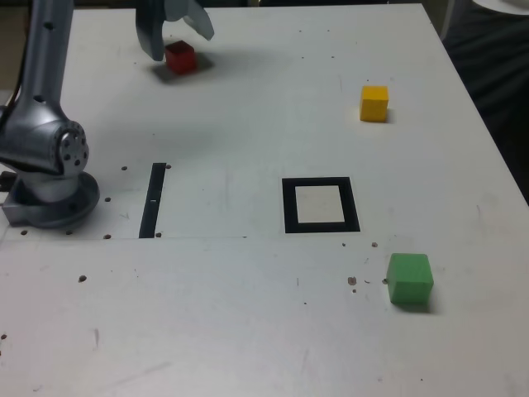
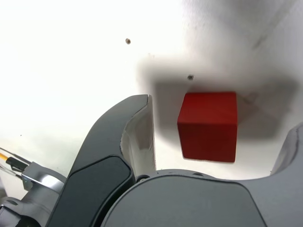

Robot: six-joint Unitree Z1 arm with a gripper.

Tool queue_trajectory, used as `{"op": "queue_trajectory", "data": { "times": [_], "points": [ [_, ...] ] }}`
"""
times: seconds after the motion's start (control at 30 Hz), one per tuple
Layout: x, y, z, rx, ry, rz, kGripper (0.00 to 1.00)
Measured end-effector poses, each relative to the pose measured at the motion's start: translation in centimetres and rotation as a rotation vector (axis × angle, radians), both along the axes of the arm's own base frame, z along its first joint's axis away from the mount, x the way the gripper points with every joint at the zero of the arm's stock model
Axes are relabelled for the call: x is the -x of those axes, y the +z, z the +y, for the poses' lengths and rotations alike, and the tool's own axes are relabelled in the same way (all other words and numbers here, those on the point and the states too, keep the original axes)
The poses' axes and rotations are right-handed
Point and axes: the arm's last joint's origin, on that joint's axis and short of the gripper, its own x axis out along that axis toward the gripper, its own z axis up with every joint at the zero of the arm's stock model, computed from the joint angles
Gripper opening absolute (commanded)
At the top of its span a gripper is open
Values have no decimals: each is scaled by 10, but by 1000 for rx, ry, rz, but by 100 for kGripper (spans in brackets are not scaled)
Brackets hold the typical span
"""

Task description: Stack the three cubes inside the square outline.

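At the far left of the bench (image 1: 264, 331) in the exterior view, the tool (image 1: 173, 37) hangs released over the red cube (image 1: 180, 57), its jaws spread on either side without touching. The yellow cube (image 1: 374, 103) sits far right, the green cube (image 1: 410, 279) near right, the square outline (image 1: 321, 205) between them.

The end effector (image 1: 175, 37) straddles the red cube (image 1: 180, 57) with clear gaps on both sides. The surface (image 1: 248, 314) lies bare between the outline (image 1: 321, 205), yellow cube (image 1: 374, 103) and green cube (image 1: 410, 279). The arm's base (image 1: 51, 194) blocks the exterior view's left.
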Motion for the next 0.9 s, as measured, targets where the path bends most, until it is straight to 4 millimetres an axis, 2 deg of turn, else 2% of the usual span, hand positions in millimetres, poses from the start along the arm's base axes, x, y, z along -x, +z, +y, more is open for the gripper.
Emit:
{"op": "queue_trajectory", "data": {
  "times": [0.17, 0.33, 0.43, 0.53, 0.9],
  "points": [
    [-3, -5, 10, 25, 1, 7, 68],
    [-5, -9, 14, 27, 1, 8, 42],
    [-5, -9, 14, 26, 2, 10, 31],
    [-6, -9, 14, 24, -2, 10, 27],
    [-8, -13, 15, 31, -5, 13, 27]
  ]
}}
